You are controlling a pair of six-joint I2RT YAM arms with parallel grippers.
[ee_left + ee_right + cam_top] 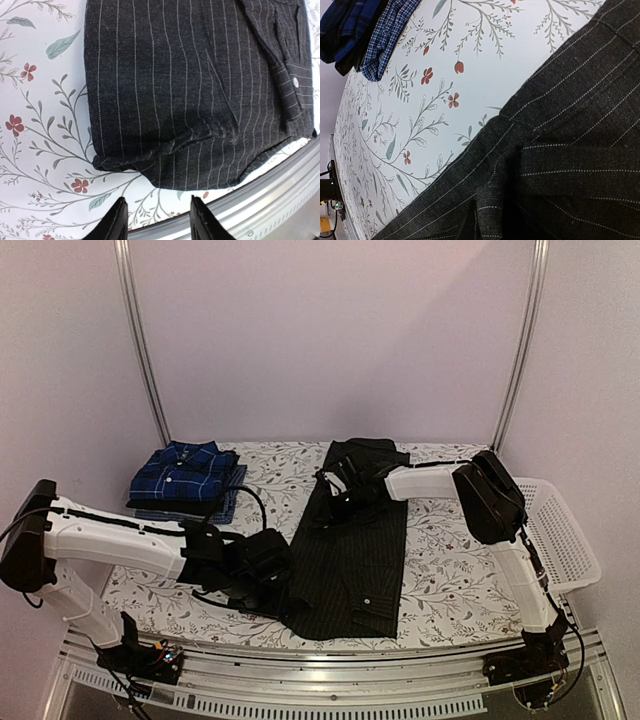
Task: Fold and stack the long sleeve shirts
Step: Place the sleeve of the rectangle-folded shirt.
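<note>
Left end effector [158, 201] hangs part-open and empty near the hem of the black pinstriped cloth shirt [190, 90] on the floral bench [40, 125]. Right end effector [472, 226] is clamped tight on its upper fabric.

Soft, even light, a little pink. The black shirt [350, 540] looks very dark from above; up close its thin stripes are sharp. The metal rail [330, 677] shines.

overhead wide — wrists close over shirt [190, 100]
</note>
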